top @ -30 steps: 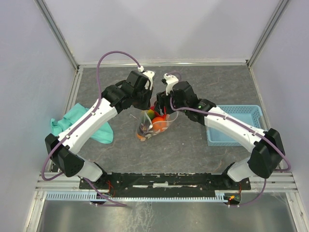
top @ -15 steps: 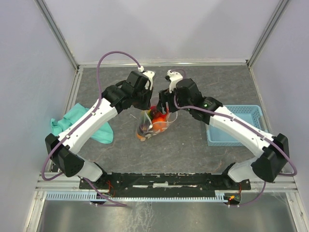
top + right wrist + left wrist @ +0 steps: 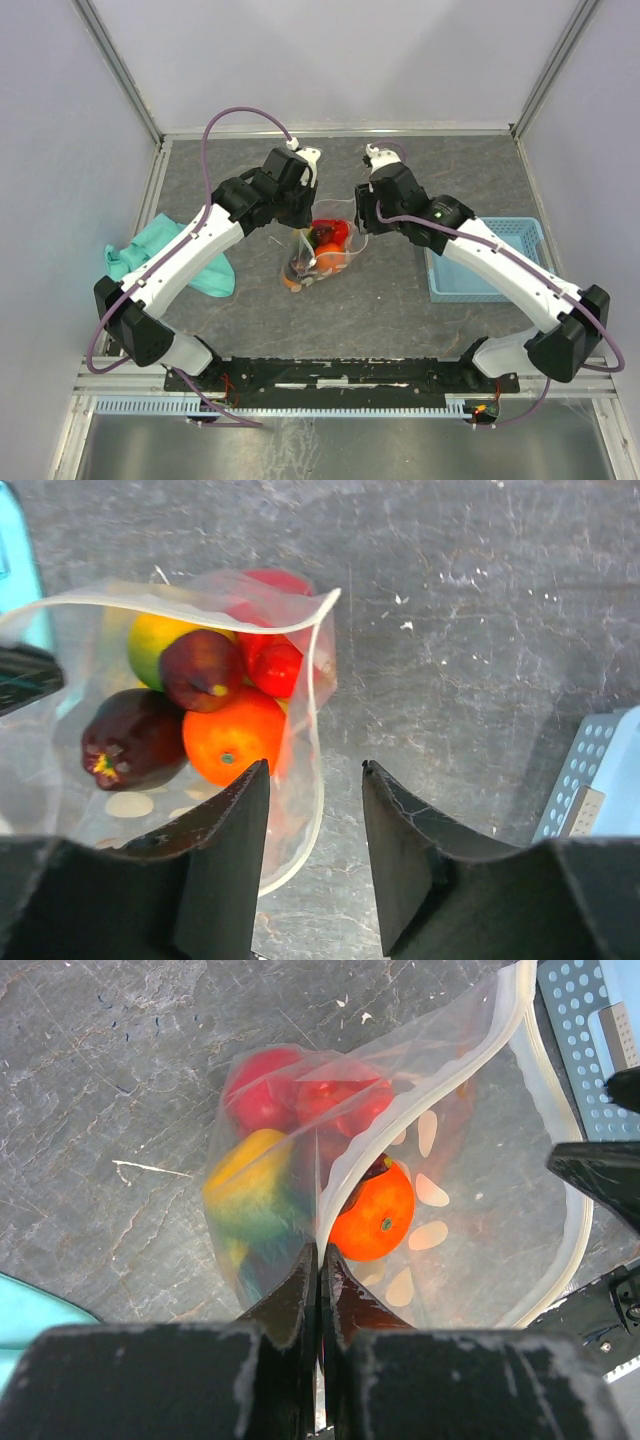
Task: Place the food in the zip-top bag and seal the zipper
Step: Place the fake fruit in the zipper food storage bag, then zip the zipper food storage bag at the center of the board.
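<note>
Left gripper (image 3: 320, 1265): pinched shut on the zip-top bag (image 3: 318, 258) rim, the bag hanging between both grippers.
Food (image 3: 235, 735): inside the gaping bag.
Zipper (image 3: 425, 1095): unsealed; line both strips up level and taut.
Right gripper (image 3: 313, 775): parted, empty, beside the free rim; pinch there next.

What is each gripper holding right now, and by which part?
Left gripper pinches the bag by its zipper strip. Right gripper is open, holding nothing.
</note>
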Available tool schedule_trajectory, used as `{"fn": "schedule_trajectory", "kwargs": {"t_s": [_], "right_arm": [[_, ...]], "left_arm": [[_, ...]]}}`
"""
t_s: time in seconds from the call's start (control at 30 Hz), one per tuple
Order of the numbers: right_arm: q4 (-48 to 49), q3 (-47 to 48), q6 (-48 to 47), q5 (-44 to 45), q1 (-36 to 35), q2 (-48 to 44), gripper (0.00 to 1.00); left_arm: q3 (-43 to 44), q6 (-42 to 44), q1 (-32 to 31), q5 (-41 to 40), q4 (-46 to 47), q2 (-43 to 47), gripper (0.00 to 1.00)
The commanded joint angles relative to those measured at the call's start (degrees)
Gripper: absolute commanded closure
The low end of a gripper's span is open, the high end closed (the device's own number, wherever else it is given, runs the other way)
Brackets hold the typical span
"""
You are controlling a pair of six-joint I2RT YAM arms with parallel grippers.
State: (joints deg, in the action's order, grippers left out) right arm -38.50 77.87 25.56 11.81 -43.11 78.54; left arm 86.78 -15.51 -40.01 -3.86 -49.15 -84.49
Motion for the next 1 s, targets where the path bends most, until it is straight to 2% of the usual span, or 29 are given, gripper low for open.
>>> {"fn": "schedule_trajectory", "kwargs": {"t_s": [0.0, 0.2, 0.27, 0.37, 0.4, 0.8, 0.97], "right_arm": [[-2.3, 1.6, 3.6, 3.9, -0.1, 3.0, 0.52], [-3.0, 2.3, 5.7, 1.6, -0.1, 4.3, 0.66], [-3.6, 2.6, 6.2, 1.7, -0.1, 4.2, 0.74], [-5.8, 4.1, 7.2, 1.8, -0.1, 4.3, 0.96], [-6.5, 4.6, 7.8, 1.9, -0.1, 4.1, 0.98], [-16.0, 8.2, 19.9, 8.3, -0.1, -0.4, 0.98], [-19.5, 7.3, 25.2, 12.2, 0.0, -3.3, 0.98]], "left_arm": [[-0.1, 0.1, -0.1, 1.1, 2.6, 2.1, 0.97], [-0.5, 0.6, -0.2, 3.3, 4.0, 2.8, 0.97], [-0.7, 0.6, -0.2, 4.6, 4.8, 2.9, 0.97], [-0.3, 0.8, -0.4, 6.0, 5.5, 2.8, 0.97], [-0.2, 0.9, -0.5, 6.3, 5.7, 2.7, 0.97], [5.1, 1.1, -4.6, 7.9, 9.5, -1.0, 0.97], [8.2, 1.6, -5.7, 7.1, 10.4, -3.1, 0.88]]}}
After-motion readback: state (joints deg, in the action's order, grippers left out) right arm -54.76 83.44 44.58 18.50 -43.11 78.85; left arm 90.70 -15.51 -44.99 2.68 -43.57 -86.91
